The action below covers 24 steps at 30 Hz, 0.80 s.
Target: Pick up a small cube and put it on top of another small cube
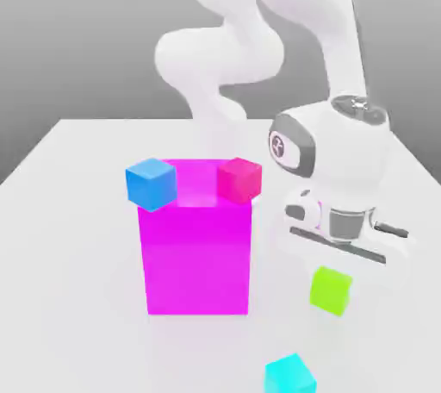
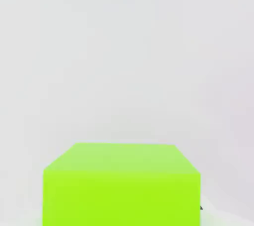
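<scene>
The tool (image 1: 331,283) is closed on the lime-green cube (image 1: 331,290), probably gripped across opposite sides so its top stays level for stacking. Whether it is clear of the counter (image 1: 60,253) I cannot tell. It is beside the magenta block (image 1: 198,262) toward the counter's edge on the exterior view's right; the cyan cube (image 1: 290,375) sits apart, nearer the camera, likely left open to receive it. The green cube has no long axis: in the hand view its faces run square to the hand, while the exterior view shows it turned mostly face-on.
</scene>
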### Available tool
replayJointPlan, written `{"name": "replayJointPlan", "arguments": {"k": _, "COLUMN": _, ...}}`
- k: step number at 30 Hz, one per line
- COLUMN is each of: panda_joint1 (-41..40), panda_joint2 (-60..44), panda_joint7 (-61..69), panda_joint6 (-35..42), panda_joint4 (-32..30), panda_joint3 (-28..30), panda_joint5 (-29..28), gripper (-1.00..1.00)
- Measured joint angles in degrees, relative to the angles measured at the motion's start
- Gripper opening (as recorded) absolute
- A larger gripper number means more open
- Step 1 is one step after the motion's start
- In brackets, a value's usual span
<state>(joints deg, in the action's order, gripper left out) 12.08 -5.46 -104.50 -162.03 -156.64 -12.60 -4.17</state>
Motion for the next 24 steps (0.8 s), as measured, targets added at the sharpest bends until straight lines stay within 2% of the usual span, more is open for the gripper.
{"name": "replayJointPlan", "arguments": {"k": 18, "panda_joint1": -12.0, "panda_joint2": -4.7, "panda_joint7": 47.6, "panda_joint6": 14.8, "panda_joint4": 19.4, "panda_joint3": 1.8, "panda_joint5": 0.7, "gripper": -1.00}}
{"name": "replayJointPlan", "arguments": {"k": 22, "panda_joint1": -11.9, "panda_joint2": -11.3, "panda_joint7": 48.6, "panda_joint6": 9.7, "panda_joint4": 20.8, "panda_joint3": 3.1, "panda_joint5": -1.6, "gripper": -1.00}}
{"name": "replayJointPlan", "arguments": {"k": 23, "panda_joint1": -11.6, "panda_joint2": -13.1, "panda_joint7": 48.2, "panda_joint6": 8.0, "panda_joint4": 20.9, "panda_joint3": 3.6, "panda_joint5": -2.3, "gripper": 1.00}}
{"name": "replayJointPlan", "arguments": {"k": 24, "panda_joint1": -11.6, "panda_joint2": -13.1, "panda_joint7": 48.2, "panda_joint6": 8.0, "panda_joint4": 20.9, "panda_joint3": 3.6, "panda_joint5": -2.3, "gripper": 1.00}}
